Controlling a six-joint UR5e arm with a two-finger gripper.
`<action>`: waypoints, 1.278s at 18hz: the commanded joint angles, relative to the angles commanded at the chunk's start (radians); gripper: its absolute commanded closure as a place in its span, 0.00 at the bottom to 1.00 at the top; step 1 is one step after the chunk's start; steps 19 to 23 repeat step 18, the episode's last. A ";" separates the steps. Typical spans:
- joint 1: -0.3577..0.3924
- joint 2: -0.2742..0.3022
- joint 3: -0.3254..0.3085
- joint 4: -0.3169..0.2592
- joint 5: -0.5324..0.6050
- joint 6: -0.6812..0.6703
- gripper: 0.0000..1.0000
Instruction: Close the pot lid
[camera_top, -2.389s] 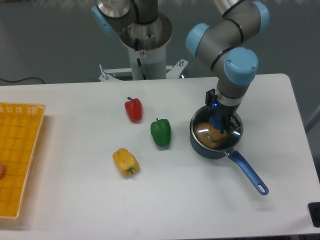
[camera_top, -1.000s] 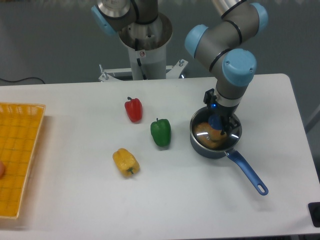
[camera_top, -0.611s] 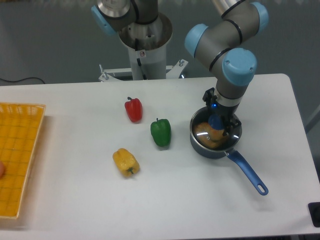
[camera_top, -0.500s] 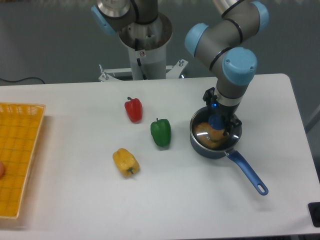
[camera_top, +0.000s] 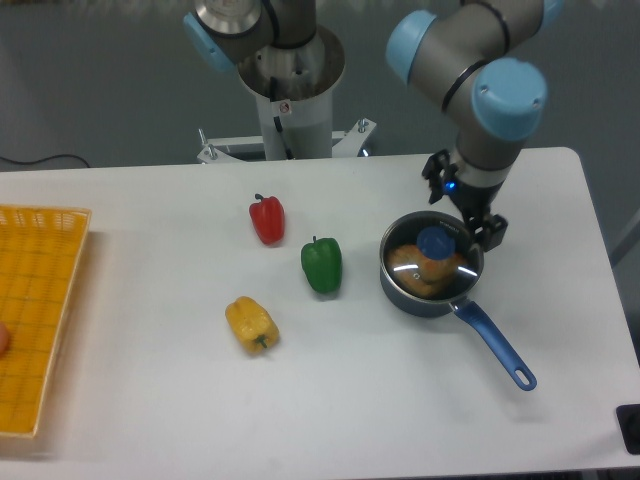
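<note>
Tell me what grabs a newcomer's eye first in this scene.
First, the grey-and-blue arm's end effector hanging just above the pot at right, whose glass pot lid sits in place over something orange. Next, three peppers in mid-table: red, green, yellow. An orange basket sits at the left edge.

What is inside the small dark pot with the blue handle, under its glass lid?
Through the round glass lid with the blue knob, something orange-yellow sits inside the dark pot. Glare and the knob cover part of it, so I cannot identify it.
</note>
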 joint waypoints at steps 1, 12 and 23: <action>0.023 0.008 0.000 0.000 -0.002 0.055 0.00; 0.235 0.058 0.020 -0.034 -0.049 0.491 0.00; 0.233 0.061 0.012 -0.034 -0.063 0.481 0.00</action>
